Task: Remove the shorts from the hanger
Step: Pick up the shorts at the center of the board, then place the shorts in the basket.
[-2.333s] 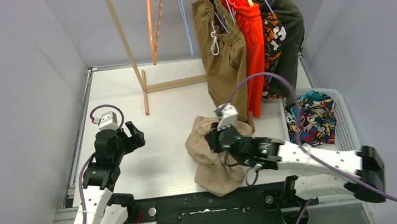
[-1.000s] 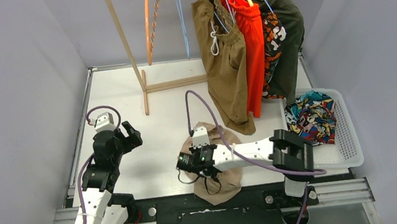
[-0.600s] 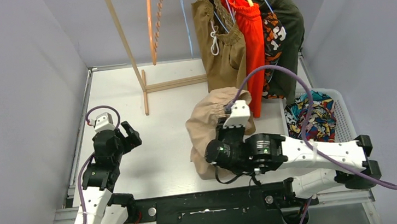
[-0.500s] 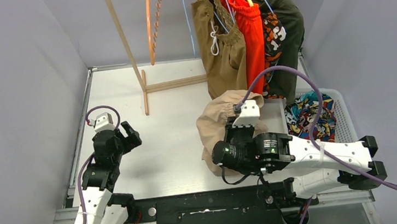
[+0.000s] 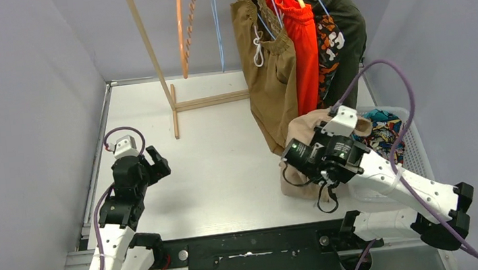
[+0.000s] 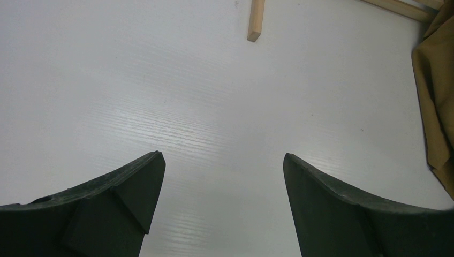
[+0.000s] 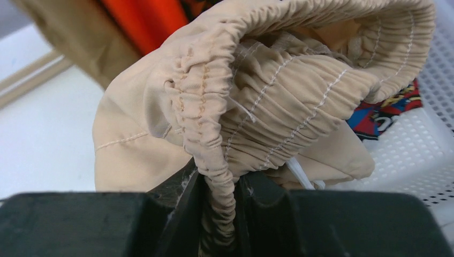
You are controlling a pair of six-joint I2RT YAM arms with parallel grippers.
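A white table [image 5: 217, 143] with a faint wood-grain finish formed the floor of a small booth. Plain grey-lilac walls closed it in: a left wall [image 5: 23, 116] beside the left gripper [image 5: 158, 161], a right wall [image 5: 459, 41] far across from it, and a back wall [image 5: 108, 35] well ahead of it. Ahead of that gripper stood a light wooden rack [image 5: 151, 51], its base bar [image 5: 210, 101] flat on the table. Behind the gripper lay a metal rail [image 5: 70, 267] and a black plate [image 5: 260, 244]. The light was soft and even.
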